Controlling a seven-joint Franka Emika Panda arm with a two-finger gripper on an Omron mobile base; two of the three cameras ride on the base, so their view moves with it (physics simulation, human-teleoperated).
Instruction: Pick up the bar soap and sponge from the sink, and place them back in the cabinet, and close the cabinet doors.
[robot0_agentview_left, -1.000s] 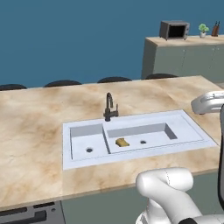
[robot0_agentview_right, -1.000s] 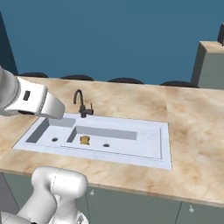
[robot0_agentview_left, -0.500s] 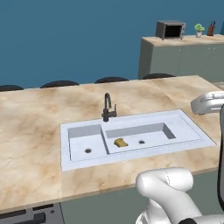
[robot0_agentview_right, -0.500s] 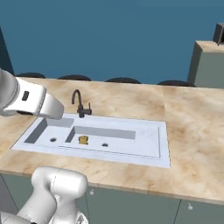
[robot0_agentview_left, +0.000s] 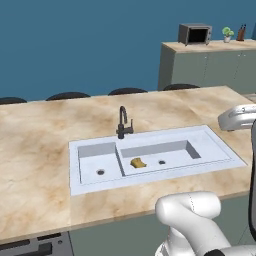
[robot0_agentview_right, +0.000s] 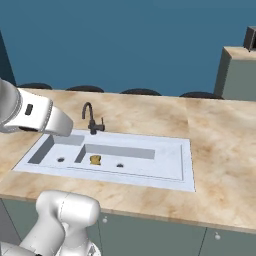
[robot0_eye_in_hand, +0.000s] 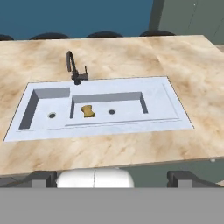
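Fingertips of my tool (robot0_eye_in_hand: 112, 177) show as two dark stubs at the bottom corners of the hand view, set wide apart with nothing between them; most of each finger is cut off by the lower edge. The tool hangs high above the near edge of the worktop (robot0_eye_in_hand: 183, 65), well apart from everything on it.

Below and ahead lies the sink (robot0_eye_in_hand: 162, 94), pale grey-white, sunk in the marbled beige worktop, its small basin on the left and the longer basin on the right. A thin black faucet (robot0_eye_in_hand: 72, 65) rises at the back rim, about where the divider meets it.

The sponge (robot0_eye_in_hand: 88, 111) lies on the floor of the longer basin, at its left end, near the divider and just left of the drain hole. It is mustard-yellow and small; in the hand view its long axis seems to run from the front of the basin toward the back, though its outline is too blurred to be certain. The small basin holds only its drain.

In the left base view a microwave (robot0_agentview_left: 195, 34) stands on a far grey-green cabinet run.
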